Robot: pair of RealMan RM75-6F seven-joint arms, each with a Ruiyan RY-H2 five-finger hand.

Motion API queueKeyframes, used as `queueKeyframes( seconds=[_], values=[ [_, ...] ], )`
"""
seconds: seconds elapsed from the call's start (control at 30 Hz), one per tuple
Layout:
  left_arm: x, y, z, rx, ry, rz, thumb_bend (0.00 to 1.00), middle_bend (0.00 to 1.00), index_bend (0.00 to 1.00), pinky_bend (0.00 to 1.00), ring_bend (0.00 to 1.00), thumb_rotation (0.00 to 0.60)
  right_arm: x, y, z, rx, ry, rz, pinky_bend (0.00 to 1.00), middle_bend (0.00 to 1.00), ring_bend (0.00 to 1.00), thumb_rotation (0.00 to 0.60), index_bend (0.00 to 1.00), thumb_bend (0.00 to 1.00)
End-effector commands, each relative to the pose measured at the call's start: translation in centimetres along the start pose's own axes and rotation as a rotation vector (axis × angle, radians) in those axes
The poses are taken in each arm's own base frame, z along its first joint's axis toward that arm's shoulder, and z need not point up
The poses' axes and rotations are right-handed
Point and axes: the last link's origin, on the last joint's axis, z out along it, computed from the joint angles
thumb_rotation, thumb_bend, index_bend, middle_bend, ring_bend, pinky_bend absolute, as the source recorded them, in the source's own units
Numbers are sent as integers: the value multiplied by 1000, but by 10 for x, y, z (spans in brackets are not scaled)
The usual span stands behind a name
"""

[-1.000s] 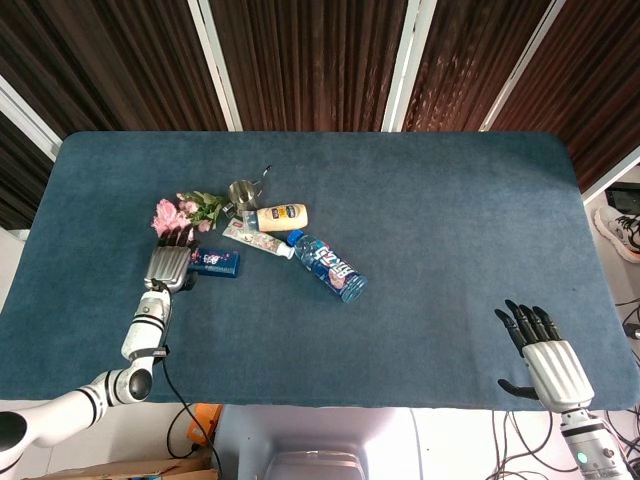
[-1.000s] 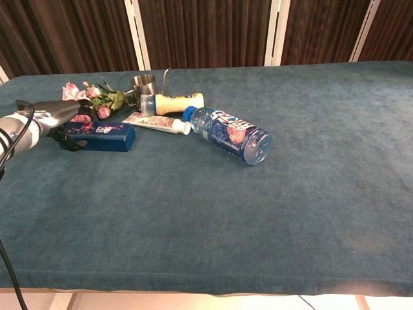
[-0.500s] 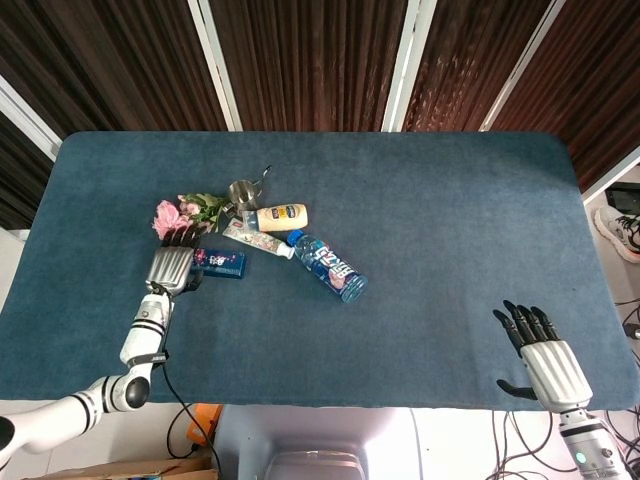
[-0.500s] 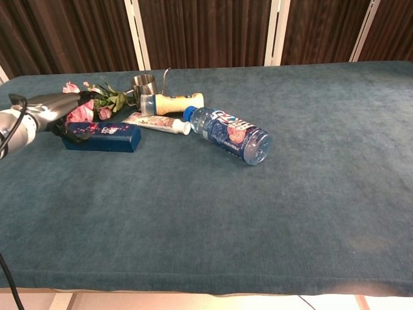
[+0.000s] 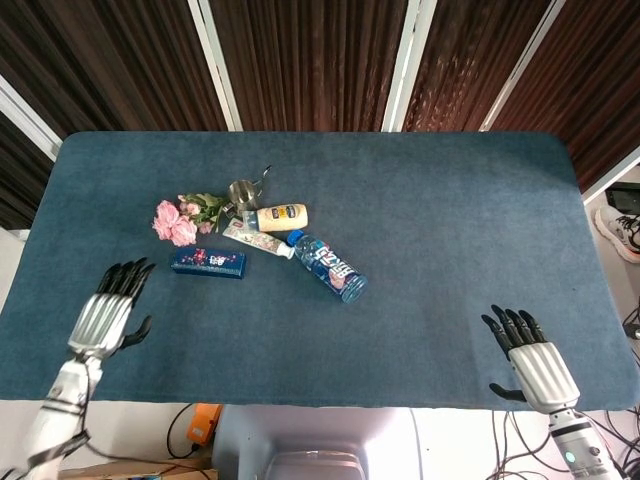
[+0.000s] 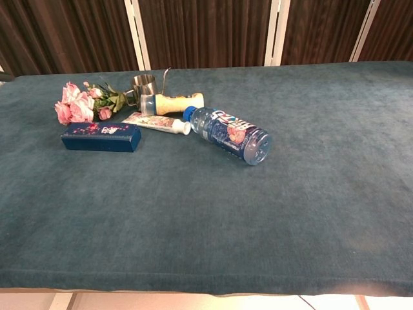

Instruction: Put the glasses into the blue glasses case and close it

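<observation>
Blue glasses case (image 5: pixel 208 263) lies shut on the counter (image 5: pixel 430 230) beside pink flowers (image 5: pixel 174 222) — no glasses visible. Left hand (image 5: pixel 105 312) and right hand (image 5: pixel 530 358) hover empty, fingers spread, well apart from it. Task looks done or near-done — next: confirm lid's seated.

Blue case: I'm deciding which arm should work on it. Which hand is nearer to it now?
Left. The left hand hovers open at the table's near-left edge, close to the blue case. The right hand is open at the near-right corner, far across the table.
</observation>
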Motion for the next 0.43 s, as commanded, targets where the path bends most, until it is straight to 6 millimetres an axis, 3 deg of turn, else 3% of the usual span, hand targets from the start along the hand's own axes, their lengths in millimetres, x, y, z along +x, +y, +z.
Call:
queueKeyframes(
  seconds=[0.03,0.1,0.43],
  values=[
    [1,-40,-120,96,78,-47,389,0,0,4,0,600,-4,-3,1,1,-10,-10,0,0,0,600,0,217],
    [4,-42,-130,106,122,-34,388,0,0,1,0,600,-6,-7,1,12,-12,-13,0,0,0,600,0,217],
    [15,-49,-130,77,194,-79,389,0,0,0,0,600,-4,-5,-2,15,-3,-5,0,0,0,600,0,217]
  ],
)
